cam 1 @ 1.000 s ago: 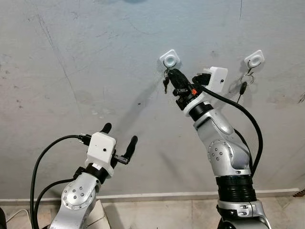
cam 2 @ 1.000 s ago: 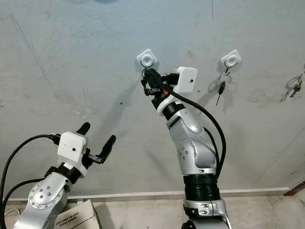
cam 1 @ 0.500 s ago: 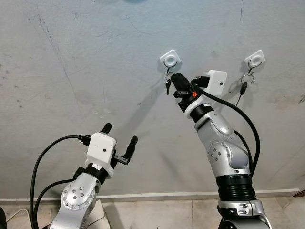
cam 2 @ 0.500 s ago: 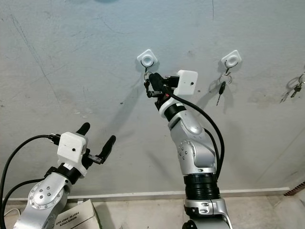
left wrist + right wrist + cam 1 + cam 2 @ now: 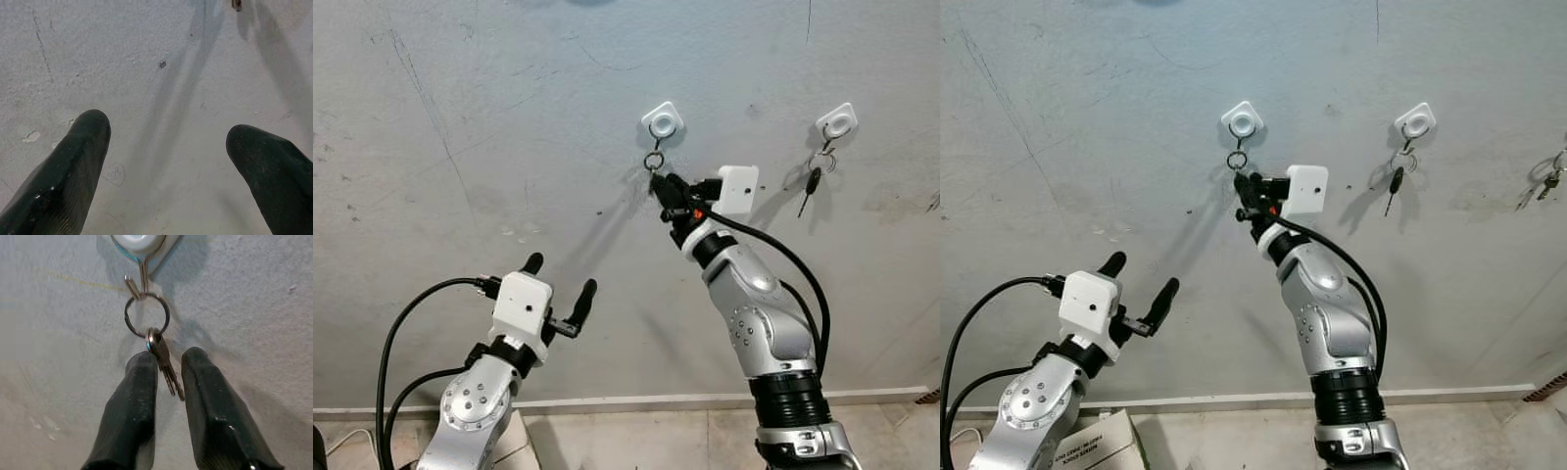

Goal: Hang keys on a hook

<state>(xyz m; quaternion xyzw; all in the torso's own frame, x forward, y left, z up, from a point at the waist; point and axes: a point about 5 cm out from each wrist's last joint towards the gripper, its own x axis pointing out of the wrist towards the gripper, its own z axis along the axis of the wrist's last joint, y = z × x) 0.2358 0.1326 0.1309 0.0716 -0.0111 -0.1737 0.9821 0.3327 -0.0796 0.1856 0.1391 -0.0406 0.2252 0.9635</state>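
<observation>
A white hook point(image 5: 663, 120) is fixed to the grey wall, and a metal key ring point(image 5: 653, 160) hangs from it. In the right wrist view the key ring point(image 5: 146, 316) sits on the hook's wire and a small key point(image 5: 164, 363) dangles from it. My right gripper point(image 5: 663, 189) is just below the ring, open by a narrow gap, with the key hanging between its fingers point(image 5: 134, 401). My left gripper point(image 5: 558, 279) is held low at the left, open and holding nothing, facing bare wall.
A second white hook point(image 5: 837, 120) to the right carries a black-headed key point(image 5: 813, 178). More keys point(image 5: 1549, 178) hang at the far right edge. A cardboard box point(image 5: 1087, 446) stands on the floor by my left arm.
My right gripper has dropped down and away from the hook, leaving the ring hanging there with the key still between its fingers. The left arm has not moved.
</observation>
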